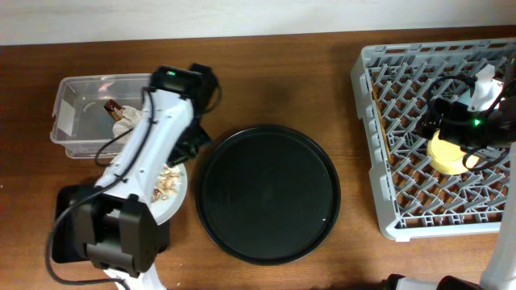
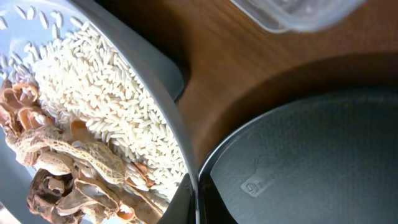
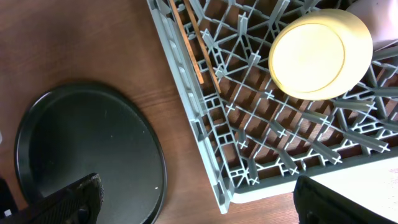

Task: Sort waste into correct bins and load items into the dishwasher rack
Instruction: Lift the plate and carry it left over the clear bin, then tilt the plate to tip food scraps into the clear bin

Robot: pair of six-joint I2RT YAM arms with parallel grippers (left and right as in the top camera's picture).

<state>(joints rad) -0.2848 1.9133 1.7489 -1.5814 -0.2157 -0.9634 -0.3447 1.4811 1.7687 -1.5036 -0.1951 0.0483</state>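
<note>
My left gripper (image 1: 192,147) (image 2: 196,200) is shut on the rim of the pale grey-green plate (image 1: 173,206) (image 2: 144,62), next to the large round black tray. The plate holds beige-brown food scraps (image 1: 167,182) (image 2: 62,171) and pale rice-like crumbs (image 2: 106,106). The clear tub (image 1: 76,117) (image 2: 292,12) holds the crumpled white paper with the gold-brown wrapper (image 1: 121,115). My right gripper (image 1: 474,138) (image 3: 205,205) is open and empty above the grey rack (image 1: 403,201) (image 3: 199,118). The yellow bowl (image 1: 446,153) (image 3: 317,53) lies upside down in the rack. The chopsticks (image 3: 194,46) lie in the rack. The cups are not clearly seen.
The large round black tray (image 1: 268,193) (image 2: 311,162) (image 3: 81,149) lies between plate and rack. A shallow black rectangular tray (image 1: 66,229) sits at the front left, partly under the left arm's base. A pale object (image 1: 484,83) (image 3: 382,15) stands in the rack beside the bowl.
</note>
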